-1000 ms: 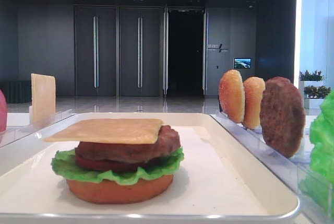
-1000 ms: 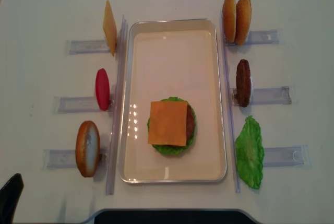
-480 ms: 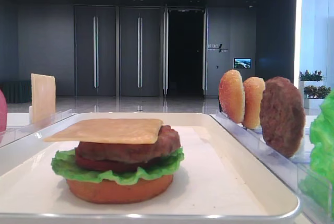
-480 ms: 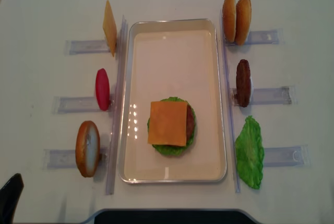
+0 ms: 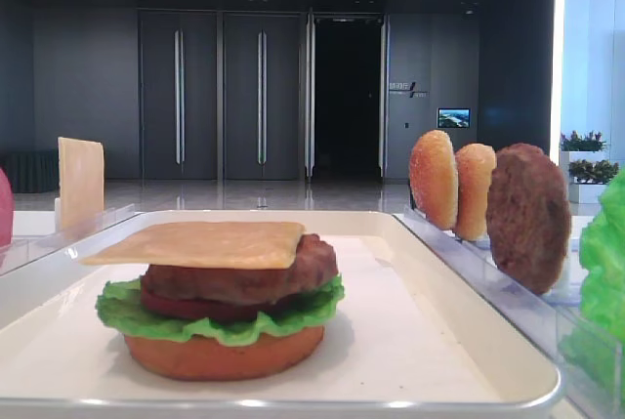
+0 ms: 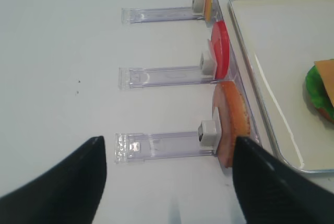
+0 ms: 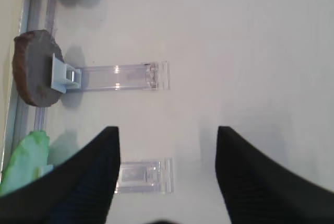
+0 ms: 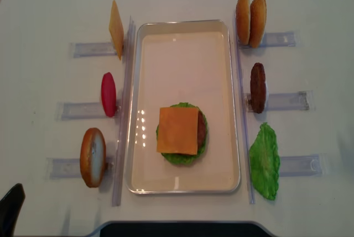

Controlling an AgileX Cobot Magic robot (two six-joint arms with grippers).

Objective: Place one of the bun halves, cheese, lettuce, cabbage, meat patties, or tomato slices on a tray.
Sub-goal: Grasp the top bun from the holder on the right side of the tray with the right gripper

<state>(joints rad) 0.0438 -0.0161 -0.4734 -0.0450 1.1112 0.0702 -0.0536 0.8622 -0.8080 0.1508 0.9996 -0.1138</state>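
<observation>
Table point(image 8: 50, 10): white, carries the tray at centre with clear plastic racks down both sides.
Tray point(image 8: 182, 33): white, rimmed; far half bare, one stack in the near half.
Stack on tray: bottom bun point(image 5: 223, 356), lettuce point(image 5: 220, 316), tomato slice point(image 5: 171, 307), meat patty point(image 5: 244, 277) and cheese point(image 5: 200, 243) on top. No domed bun top on it, so the burger judges as built up to the cheese and lacking its cap.
Left racks, far to near: spare cheese slice point(image 8: 116, 29), spare tomato slice point(image 8: 108, 94), bun half point(image 8: 92, 157), each on edge just beside the tray.
Right racks, far to near: two bun halves point(image 8: 250, 20) touching one another, spare patty point(image 8: 258, 87), lettuce leaf point(image 8: 265, 161).
Left fingers point(image 6: 167, 182): spread apart, empty, hovering over the table near the near-left bun half, well short of touching it.
Right fingers point(image 7: 167, 182): spread apart, empty, above bare table right of the lettuce rack.
Remaining: judged one item to pick and set down, likely a bun top; no grasp begun.
</observation>
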